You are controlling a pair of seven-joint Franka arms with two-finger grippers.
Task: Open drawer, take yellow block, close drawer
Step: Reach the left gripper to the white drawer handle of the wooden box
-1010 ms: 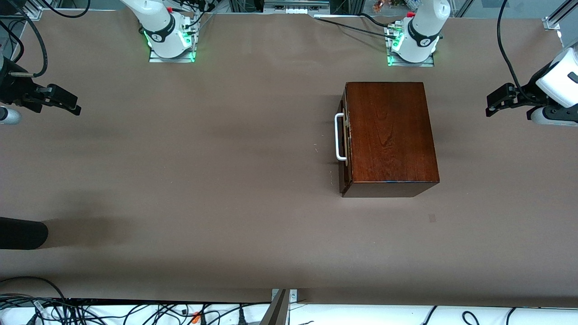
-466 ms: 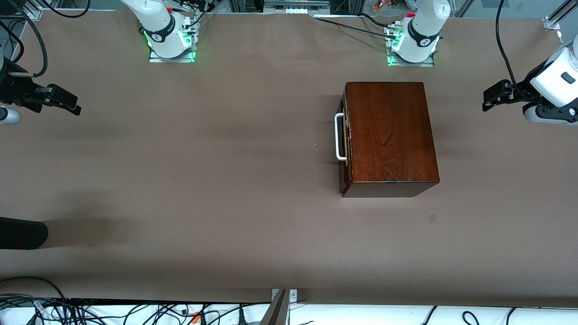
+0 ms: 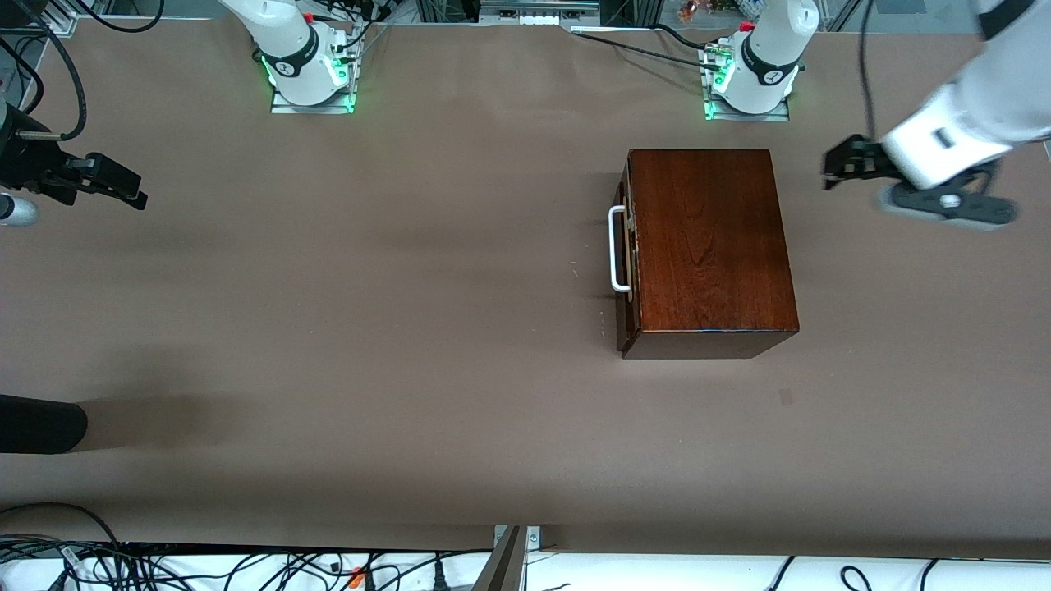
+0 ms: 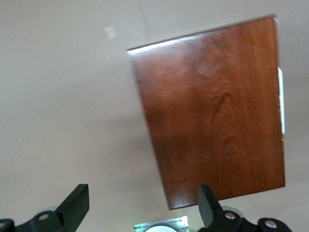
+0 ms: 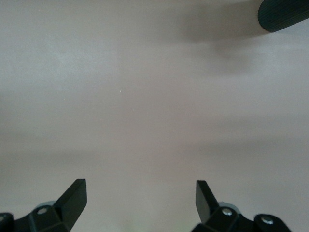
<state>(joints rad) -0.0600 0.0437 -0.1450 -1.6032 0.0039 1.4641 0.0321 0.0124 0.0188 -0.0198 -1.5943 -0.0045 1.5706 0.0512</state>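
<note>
Left claw [image 3: 837, 168] hangs wide open and empty above the tabletop [image 3: 410, 287], beside the closed drawer [image 3: 628, 250]. Right claw [image 3: 123, 187] waits wide open, empty.

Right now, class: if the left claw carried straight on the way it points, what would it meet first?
Probably the wooden box. The open left claw hangs over the bare table at the left arm's end, pointing toward the box's side away from the white handle; its height is unclear, so it might pass above the lid.
</note>
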